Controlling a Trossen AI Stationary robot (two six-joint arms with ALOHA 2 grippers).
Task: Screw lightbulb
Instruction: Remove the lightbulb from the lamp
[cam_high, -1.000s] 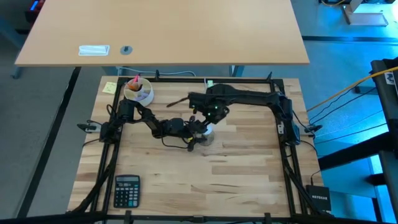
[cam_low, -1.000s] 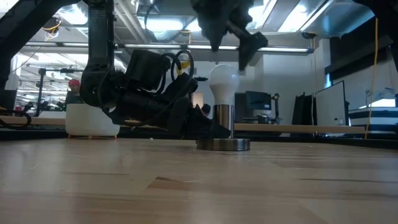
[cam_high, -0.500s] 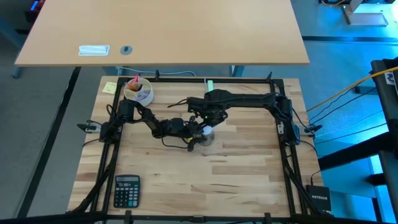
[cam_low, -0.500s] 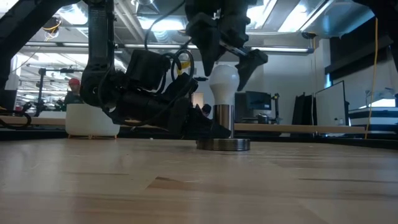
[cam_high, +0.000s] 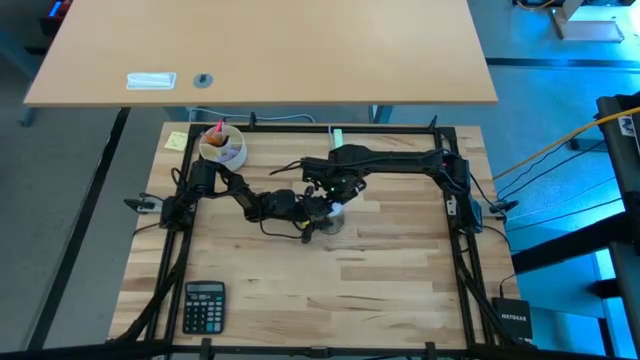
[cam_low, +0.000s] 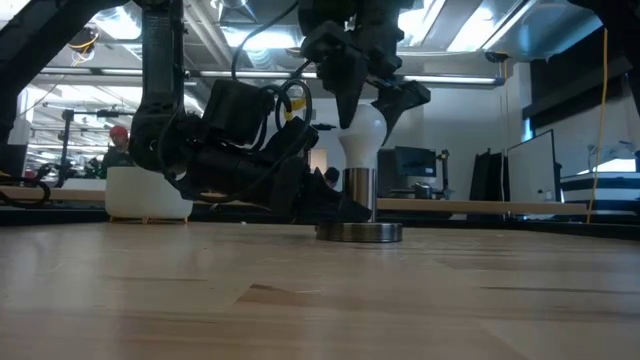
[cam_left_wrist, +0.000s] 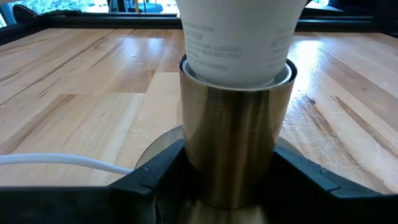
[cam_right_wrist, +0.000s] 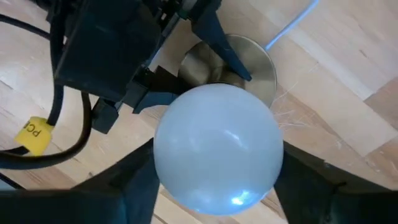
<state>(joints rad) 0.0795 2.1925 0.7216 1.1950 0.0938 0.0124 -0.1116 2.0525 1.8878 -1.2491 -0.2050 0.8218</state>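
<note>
Since one second ago, the right gripper (cam_low: 366, 92) has descended from above the lightbulb (cam_low: 361, 133) and narrowed its fingers (cam_right_wrist: 134, 180), which now sit against opposite sides of the white globe and hold it from above. Half a second ago the same fingers straddled the globe with clear gaps.

The left gripper (cam_left_wrist: 219, 168) has not moved: its two dark fingers (cam_left_wrist: 152, 177) clamp the metal sleeve of the socket (cam_left_wrist: 233, 140) low down, just above the round base (cam_low: 359, 232), and hold it steady on the table (cam_low: 320, 300).

The lightbulb stands upright with its neck seated in the top of the socket, near the middle of the wooden table. A thin white cord (cam_left_wrist: 59, 162) runs from the base across the wood.

Farther out, in the high view, a calculator (cam_high: 204, 304) lies near the front left corner, and a white bowl (cam_high: 222, 148) sits near the back left corner.
</note>
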